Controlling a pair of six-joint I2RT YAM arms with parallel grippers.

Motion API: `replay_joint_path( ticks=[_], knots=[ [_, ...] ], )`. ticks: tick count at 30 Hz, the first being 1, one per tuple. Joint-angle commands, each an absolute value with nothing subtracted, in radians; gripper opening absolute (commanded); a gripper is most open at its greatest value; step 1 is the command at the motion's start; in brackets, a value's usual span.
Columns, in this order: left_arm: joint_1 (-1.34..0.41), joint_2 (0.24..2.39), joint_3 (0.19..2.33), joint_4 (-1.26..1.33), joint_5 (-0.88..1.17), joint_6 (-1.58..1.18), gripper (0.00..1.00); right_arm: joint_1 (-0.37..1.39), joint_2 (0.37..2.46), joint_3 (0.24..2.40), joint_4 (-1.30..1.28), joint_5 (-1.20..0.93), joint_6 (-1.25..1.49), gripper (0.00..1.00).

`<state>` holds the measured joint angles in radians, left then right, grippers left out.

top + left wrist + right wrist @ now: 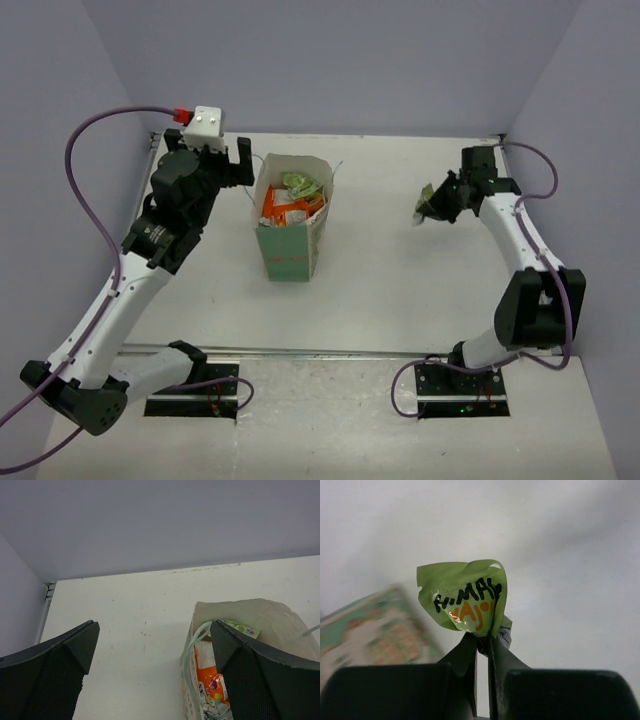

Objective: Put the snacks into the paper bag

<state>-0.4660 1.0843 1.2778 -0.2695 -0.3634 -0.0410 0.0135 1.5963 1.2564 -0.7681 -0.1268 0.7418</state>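
Right wrist — right pincer [482, 640] clenched on green packet [465, 600]; left pincer [154, 630] released beside paper bag [265, 617] — snacks [212, 680] inside

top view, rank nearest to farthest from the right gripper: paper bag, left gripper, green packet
1. green packet, pinched in the right gripper itself.
2. paper bag, mid-table, to its left.
3. left gripper, beyond the bag, far left.
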Motion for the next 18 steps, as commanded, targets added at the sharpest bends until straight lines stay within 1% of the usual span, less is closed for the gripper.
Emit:
replay_joint_path(
  ticks=[1, 2, 4, 7, 10, 14, 18],
  knots=[
    [-0.465, 1.095, 1.287, -0.216, -0.373, -0.026, 1.00, 0.043, 1.396, 1.339, -0.386, -0.571, 0.782, 0.00],
    [-0.465, 1.098, 1.287, -0.213, -0.373, -0.026, 1.00, 0.052, 1.402, 1.379, -0.265, -0.624, 0.796, 0.00],
    [-0.465, 1.104, 1.289, -0.206, -0.368, -0.025, 1.00, 0.092, 1.436, 1.460, -0.197, -0.743, 0.821, 0.00],
    [-0.465, 1.108, 1.292, -0.203, -0.368, -0.022, 1.00, 0.167, 1.537, 1.720, -0.192, -0.855, 0.822, 0.00],
    [-0.465, 1.103, 1.290, -0.201, -0.376, -0.012, 1.00, 0.256, 1.630, 1.895, -0.205, -0.919, 0.830, 0.00],
    [-0.463, 1.097, 1.287, -0.193, -0.390, -0.005, 1.00, 0.365, 1.709, 2.014, -0.260, -0.945, 0.799, 0.00],
    [-0.462, 1.091, 1.287, -0.189, -0.397, -0.005, 1.00, 0.431, 1.752, 2.023, -0.284, -0.972, 0.818, 0.00]
  ],
)
